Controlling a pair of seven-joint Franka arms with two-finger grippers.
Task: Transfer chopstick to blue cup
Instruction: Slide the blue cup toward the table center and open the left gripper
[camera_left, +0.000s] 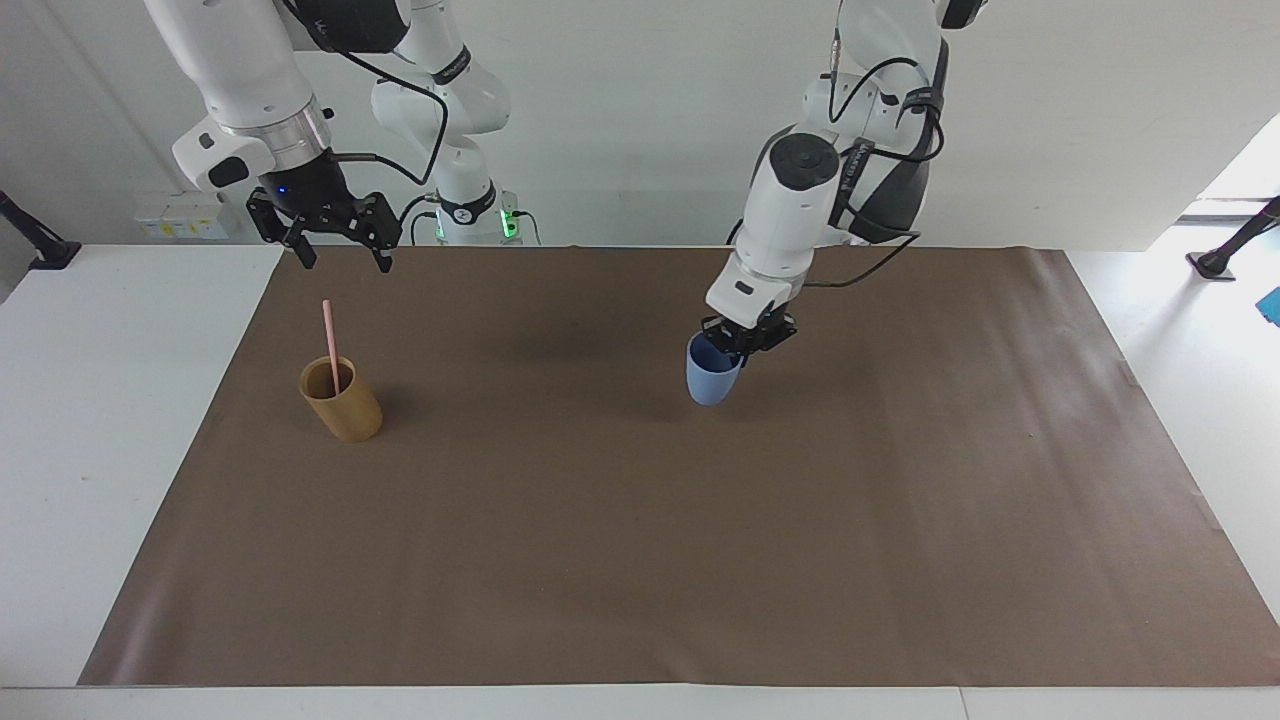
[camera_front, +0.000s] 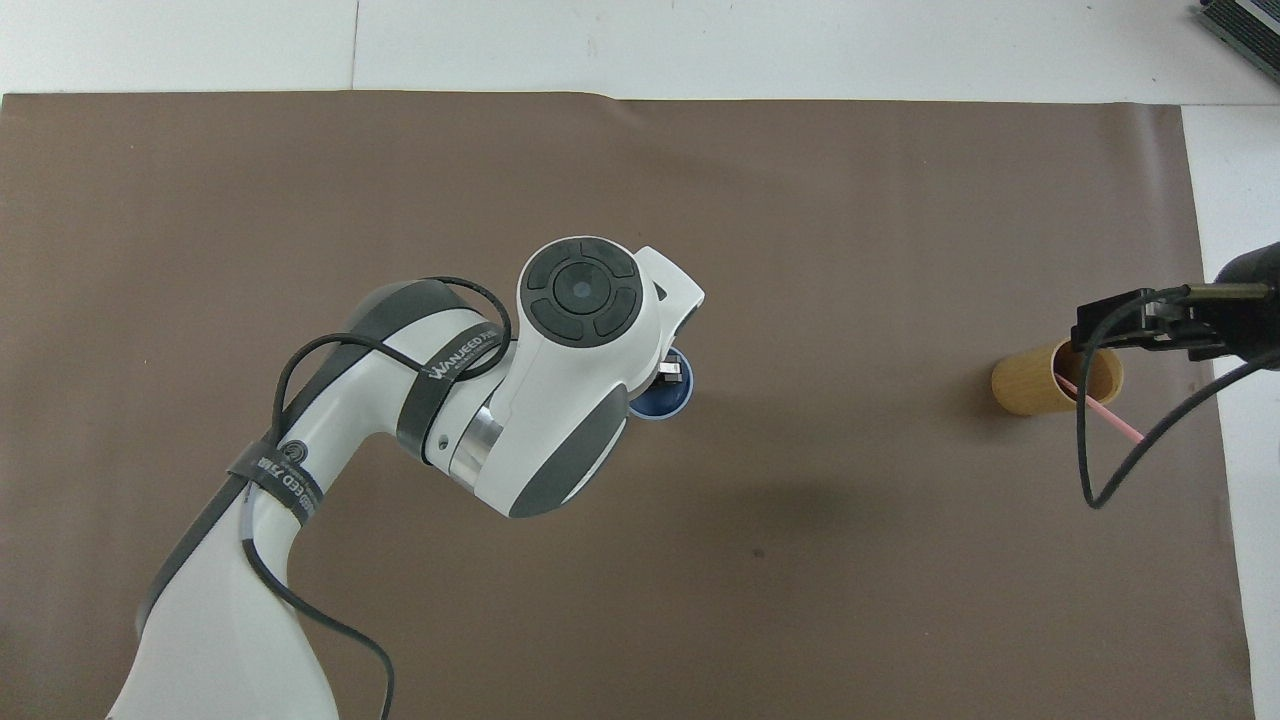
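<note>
The left gripper (camera_left: 742, 340) is clamped on the rim of the blue cup (camera_left: 712, 373), holding it upright near the middle of the frame in the facing view, over the brown mat (camera_left: 640, 560). The chopstick (camera_left: 329, 345) stands almost upright in the tan cup (camera_left: 343, 403) at centre left of that frame, its long axis near vertical. The right gripper (camera_left: 338, 238) hangs with its jaws wide apart in the upper left, above and just upward of the chopstick's tip, plainly the closer one. The left arm's sleeve reads "WANJEED".
</note>
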